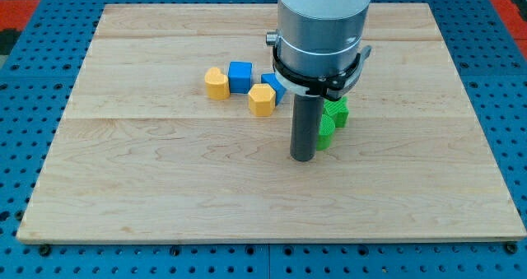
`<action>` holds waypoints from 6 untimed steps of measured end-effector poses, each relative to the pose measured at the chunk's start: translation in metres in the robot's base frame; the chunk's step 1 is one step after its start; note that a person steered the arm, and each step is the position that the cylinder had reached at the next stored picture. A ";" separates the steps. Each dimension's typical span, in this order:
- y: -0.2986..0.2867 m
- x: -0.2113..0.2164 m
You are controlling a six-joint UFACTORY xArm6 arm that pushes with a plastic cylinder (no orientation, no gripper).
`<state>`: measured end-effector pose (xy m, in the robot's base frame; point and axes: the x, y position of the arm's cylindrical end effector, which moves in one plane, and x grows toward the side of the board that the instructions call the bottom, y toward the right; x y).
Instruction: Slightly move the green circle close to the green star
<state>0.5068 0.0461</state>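
Observation:
My tip (303, 157) rests on the wooden board (165, 188) a little below its middle. Right beside it, on the view's right, is a green block (326, 132), partly hidden by the rod, so its shape is unclear; it may be the green circle. Just above and right of that is a second green block (338, 110), likely the green star, touching or almost touching the first. The arm's grey body (321, 32) hides part of both.
Left of the rod are a yellow block (216, 83), a blue cube (240, 76), a yellow hexagon-like block (262, 99) and a second blue block (276, 87) half hidden by the arm. A blue pegboard surrounds the board.

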 end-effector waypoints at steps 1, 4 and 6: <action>0.003 0.000; 0.064 0.016; 0.049 -0.006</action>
